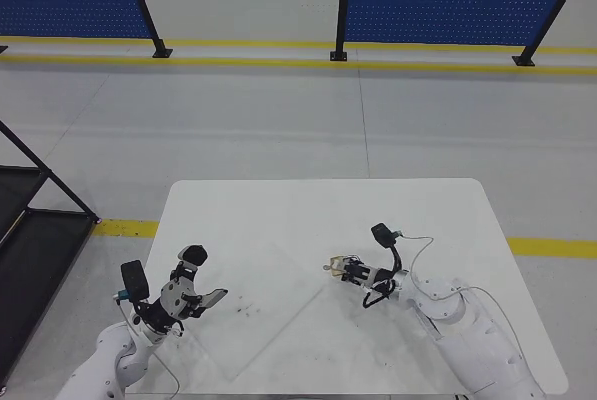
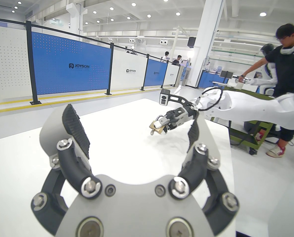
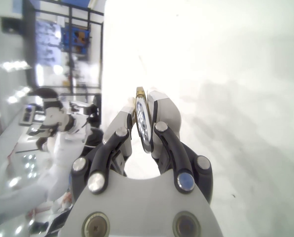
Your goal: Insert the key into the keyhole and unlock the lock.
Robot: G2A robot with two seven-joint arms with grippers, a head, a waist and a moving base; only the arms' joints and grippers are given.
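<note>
Toward the lower left of the top view, left gripper: over the table's near-left corner, fingers spread wide, nothing between them.
table: white with rounded corners, filling the centre of the frame.
padlock: brass, just right of centre in the top view, pinched flat between the right gripper's pads.
small metal piece: pokes from the padlock's lower end; too small to tell whether it is the key.
right gripper: right of centre, closed tight onto the padlock.
</note>
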